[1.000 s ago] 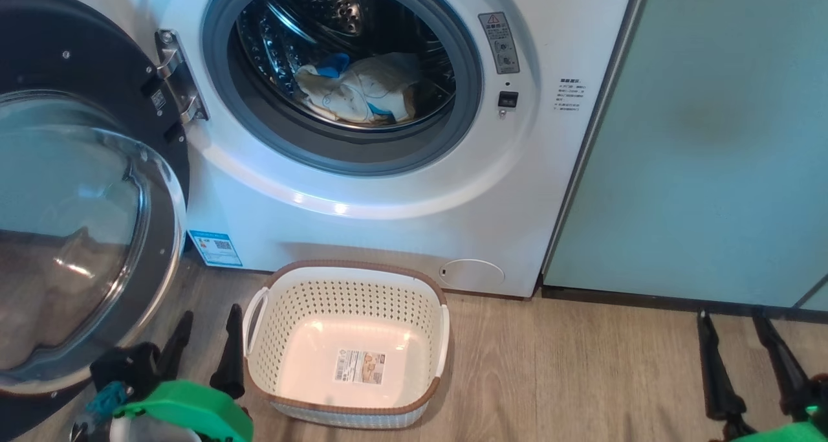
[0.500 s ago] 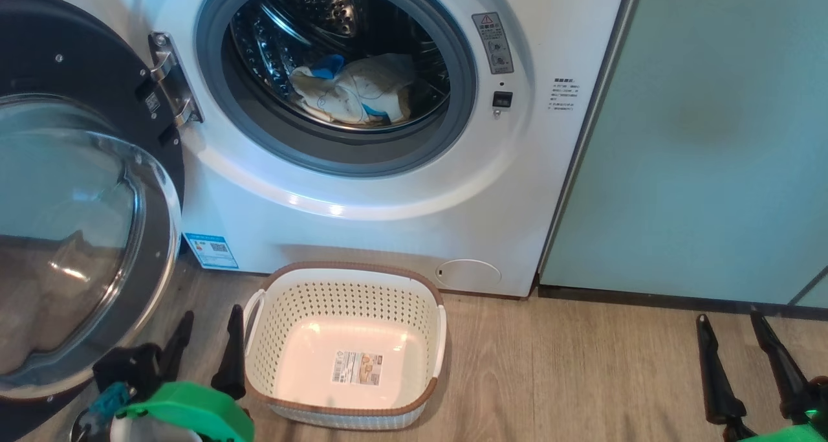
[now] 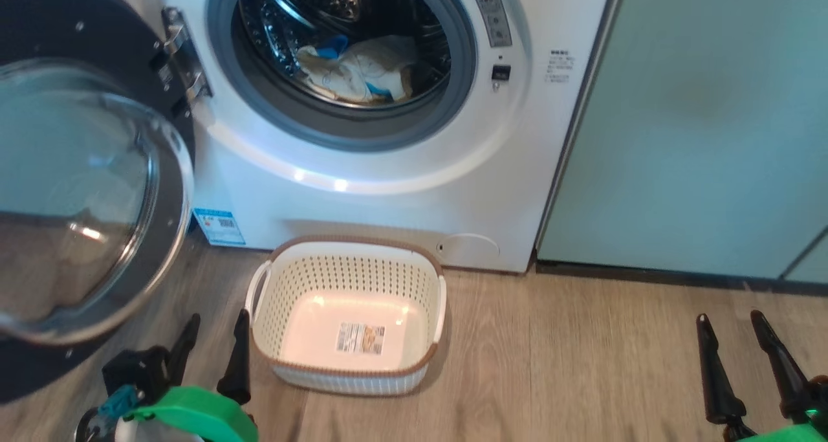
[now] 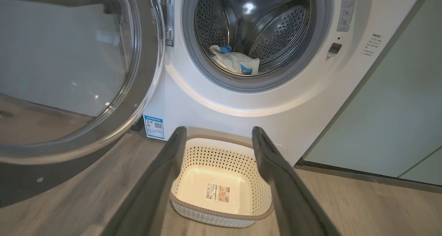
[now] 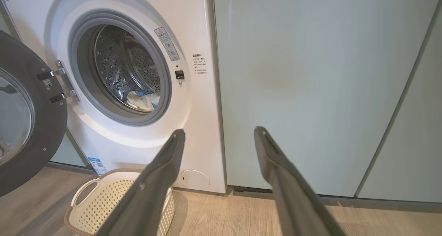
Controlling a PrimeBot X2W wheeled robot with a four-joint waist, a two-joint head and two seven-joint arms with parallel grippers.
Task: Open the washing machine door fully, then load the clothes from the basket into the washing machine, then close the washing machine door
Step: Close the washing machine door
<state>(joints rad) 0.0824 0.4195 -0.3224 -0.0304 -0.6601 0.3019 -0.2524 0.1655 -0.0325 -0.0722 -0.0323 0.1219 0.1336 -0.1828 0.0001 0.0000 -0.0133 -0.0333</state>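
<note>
washing machine door (image 3: 84, 189) swung wide left; clothes (image 3: 359, 70) in the washing machine (image 3: 401, 202) drum (image 3: 278, 21).
basket (image 3: 349, 248) on floor (image 3: 582, 364) just before the machine; left gripper (image 3: 218, 316) beside its left rim, right gripper (image 3: 729, 317) over open floor (both spread wide, holding nothing).

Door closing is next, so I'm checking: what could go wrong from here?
The clothes lie low in the drum near the grey seal; a trailing edge might get pinched. The washing machine door hangs wide beside the open left gripper, so a push may slip off its bulging glass.
</note>
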